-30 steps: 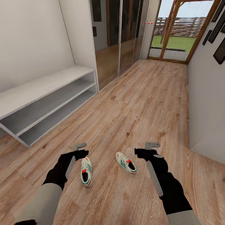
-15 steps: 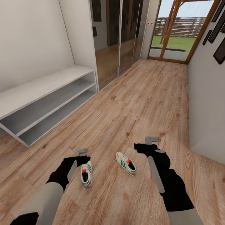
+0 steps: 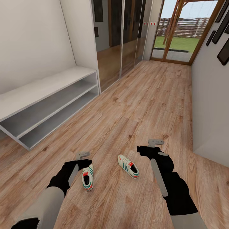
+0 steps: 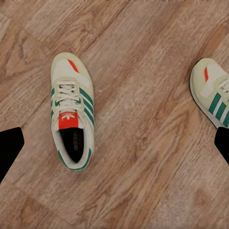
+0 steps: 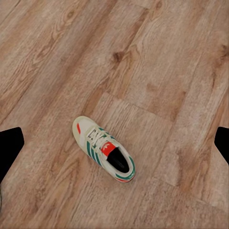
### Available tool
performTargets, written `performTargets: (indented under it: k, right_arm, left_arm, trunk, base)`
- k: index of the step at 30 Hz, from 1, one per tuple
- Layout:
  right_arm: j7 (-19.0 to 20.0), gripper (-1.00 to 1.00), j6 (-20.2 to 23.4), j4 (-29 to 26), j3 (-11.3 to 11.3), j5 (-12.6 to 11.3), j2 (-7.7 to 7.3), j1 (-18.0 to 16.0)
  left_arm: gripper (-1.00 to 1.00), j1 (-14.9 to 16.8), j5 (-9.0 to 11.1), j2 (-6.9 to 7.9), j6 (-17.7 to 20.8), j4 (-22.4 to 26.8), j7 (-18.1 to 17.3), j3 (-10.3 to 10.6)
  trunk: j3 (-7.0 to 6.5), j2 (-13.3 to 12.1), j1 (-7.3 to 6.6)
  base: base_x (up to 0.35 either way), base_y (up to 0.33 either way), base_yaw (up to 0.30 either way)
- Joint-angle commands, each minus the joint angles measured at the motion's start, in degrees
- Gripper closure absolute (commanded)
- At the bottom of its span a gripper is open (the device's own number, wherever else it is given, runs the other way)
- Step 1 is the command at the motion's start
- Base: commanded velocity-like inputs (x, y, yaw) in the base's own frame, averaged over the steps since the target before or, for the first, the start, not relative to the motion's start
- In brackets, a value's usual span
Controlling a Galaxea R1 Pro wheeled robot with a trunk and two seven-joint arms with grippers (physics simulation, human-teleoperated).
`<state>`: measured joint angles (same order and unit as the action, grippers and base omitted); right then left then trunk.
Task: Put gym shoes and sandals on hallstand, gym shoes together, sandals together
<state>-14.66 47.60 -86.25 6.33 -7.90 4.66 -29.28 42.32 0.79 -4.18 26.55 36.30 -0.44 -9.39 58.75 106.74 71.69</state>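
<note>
Two gym shoes lie on the floor (image 3: 143, 105) between my arms, soles down, apart from each other. The left shoe (image 3: 87, 178) has its long axis running nearly straight away from me, toe far, heel opening near; my left claw (image 3: 83, 156) hangs just over its toe end. The right shoe (image 3: 128, 166) lies on a diagonal, toe pointing away and toward my left, heel toward my right arm. My right claw (image 3: 155, 142) hangs beyond and to the right of it, clear of contact.

Left wrist view: left shoe (image 4: 72, 118) left of centre between my wide-spread fingertips (image 4: 9, 150), with the toe of the other shoe at the picture's edge. Right wrist view: right shoe (image 5: 105, 149) lies between wide-spread fingertips (image 5: 9, 145). Both claws are wide and hold nothing.

The floor is light brown wood plank with visible grain. The rack (image 3: 41, 105) stands along the left wall, well apart from the shoes, its two lower tiers bare. Mirrored doors (image 3: 122, 35) follow it; a glazed door (image 3: 181, 30) at the corridor's end shows grass and a fence.
</note>
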Motion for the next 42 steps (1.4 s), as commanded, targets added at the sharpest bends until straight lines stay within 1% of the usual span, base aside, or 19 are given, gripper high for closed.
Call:
performTargets:
  k: [1,3,5,10,12,17,19,27,39,42]
  right_arm:
    - [0.0,-1.0,0.0,0.0,0.0,0.0,0.0,0.0]
    - [0.0,-1.0,0.0,0.0,0.0,0.0,0.0,0.0]
    - [-0.1,-1.0,0.0,0.0,0.0,0.1,-0.01,0.0]
    - [-0.1,-1.0,-0.2,-0.1,0.1,0.1,0.0,0.0]
    - [-0.2,-1.0,-0.3,-0.1,0.2,0.1,0.0,0.0]
    - [-0.2,-1.0,-0.5,-0.1,0.3,0.1,0.12,0.0]
    - [-0.2,-1.0,-0.6,-0.1,0.3,0.1,0.15,0.0]
    - [-0.2,-1.0,-0.6,-0.1,0.3,0.1,0.17,0.0]
    - [-0.1,-1.0,-0.7,-0.1,0.3,0.1,0.17,0.0]
    - [-0.1,-1.0,-0.7,-0.1,0.3,0.1,0.17,0.0]
  left_arm:
    - [-1.0,-0.1,0.0,0.01,-0.2,0.0,0.0,0.0]
    - [-1.0,-0.4,0.0,0.03,-1.4,0.0,0.0,0.0]
    - [-1.0,-1.4,0.0,0.04,-3.5,0.0,0.0,0.0]
    - [-1.0,-3.5,0.0,0.04,-6.5,-0.2,0.0,0.0]
    - [-1.0,-3.8,0.0,0.04,-7.4,-0.2,0.0,0.0]
    - [-1.0,-4.6,-0.3,0.09,-11.9,-0.5,0.1,0.0]
    - [-1.0,-4.7,-0.3,0.11,-12.7,-0.6,0.0,0.0]
    - [-1.0,-4.8,-0.2,0.13,-13.2,-0.6,0.0,0.0]
    - [-1.0,-5.4,0.0,0.13,-13.3,-0.6,0.1,-0.1]
    - [-1.0,-5.5,0.0,0.13,-13.3,-0.5,0.1,-0.1]
  trunk:
    - [0.0,0.0,0.0]
    - [0.0,0.0,0.0]
    - [0.0,0.0,0.0]
    - [0.0,0.0,0.0]
    - [0.0,0.0,0.0]
    - [0.0,0.0,0.0]
    - [0.0,0.0,0.0]
    - [0.22,0.0,0.0]
    - [1.13,0.0,0.0]
    - [1.92,1.2,0.66]
  base:
    - [0.0,0.0,0.0]
    - [0.0,0.0,0.0]
    - [0.0,0.0,0.0]
    - [0.0,0.0,0.0]
    - [0.0,0.0,0.0]
    - [0.0,0.0,0.0]
    - [0.0,0.0,0.0]
    - [0.0,0.0,0.0]
    - [0.0,0.0,0.066]
    - [0.0,0.0,0.088]
